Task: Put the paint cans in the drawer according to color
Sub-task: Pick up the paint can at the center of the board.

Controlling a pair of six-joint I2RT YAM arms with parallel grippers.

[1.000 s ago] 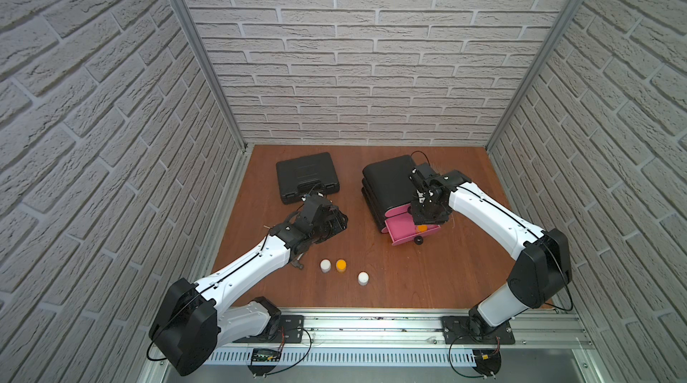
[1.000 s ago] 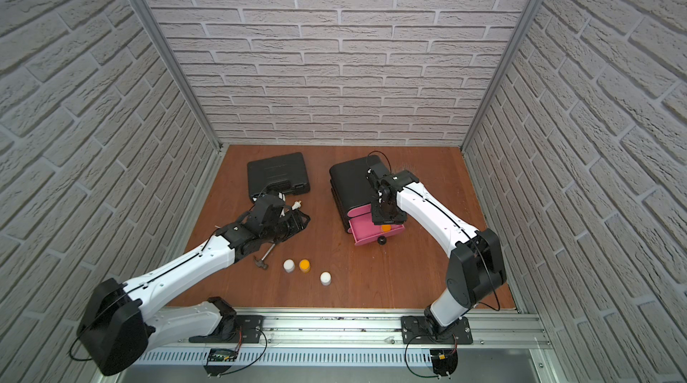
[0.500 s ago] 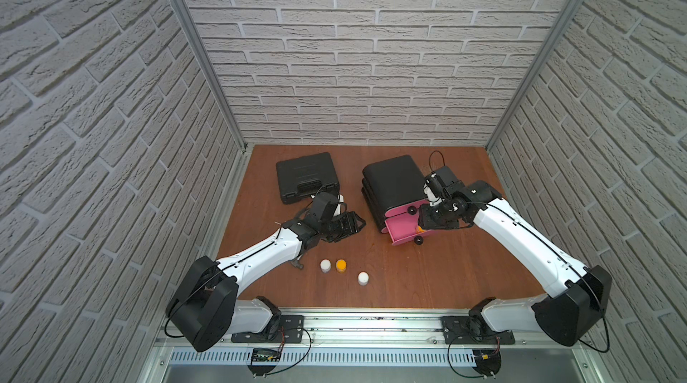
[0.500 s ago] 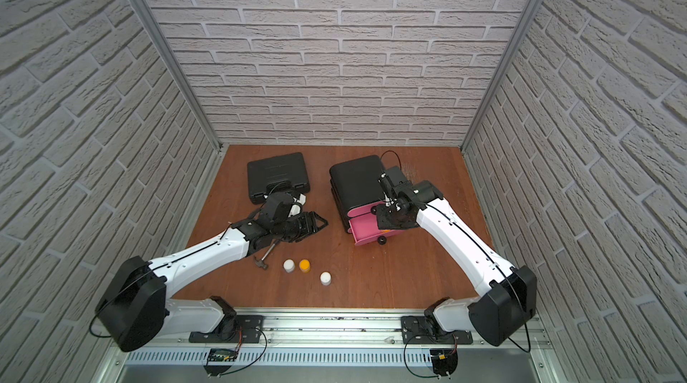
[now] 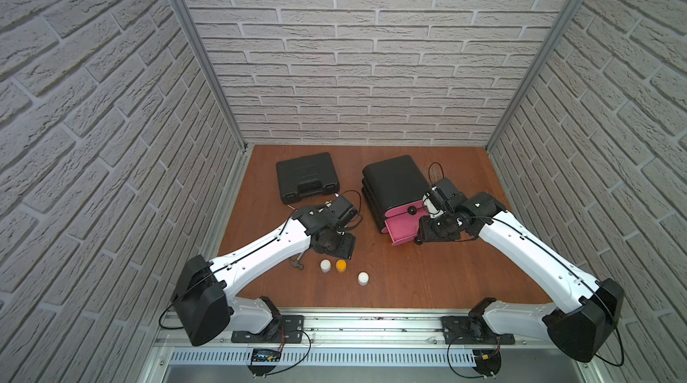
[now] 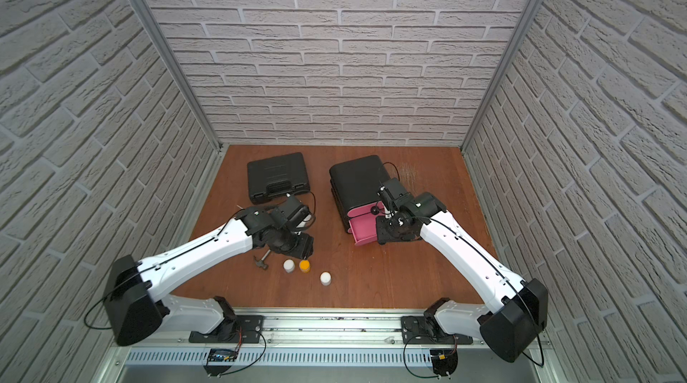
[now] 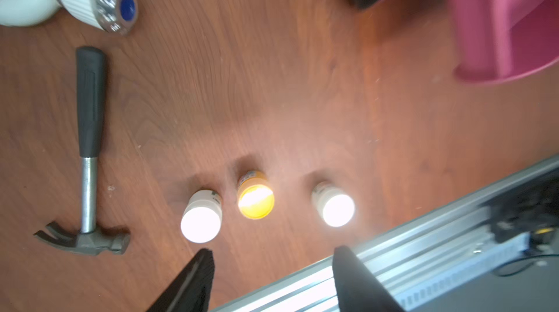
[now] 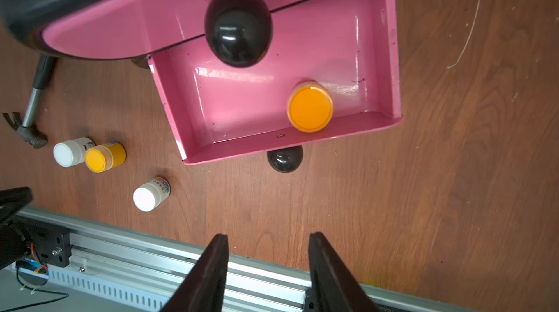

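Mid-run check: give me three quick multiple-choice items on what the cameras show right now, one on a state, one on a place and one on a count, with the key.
1. The right tool is:
A) shut on a paint can
B) open and empty
C) shut tight on nothing

2. One orange can stands on the table. The other orange can is:
A) in the right tool
B) out of every view
C) inside the open drawer

3. Paint cans standing on the table:
A) two
B) three
C) five

Key:
1 B: its jaws stand apart with nothing between them.
2 C: it sits upright on the pink drawer floor.
3 B: two white cans plus the orange one.
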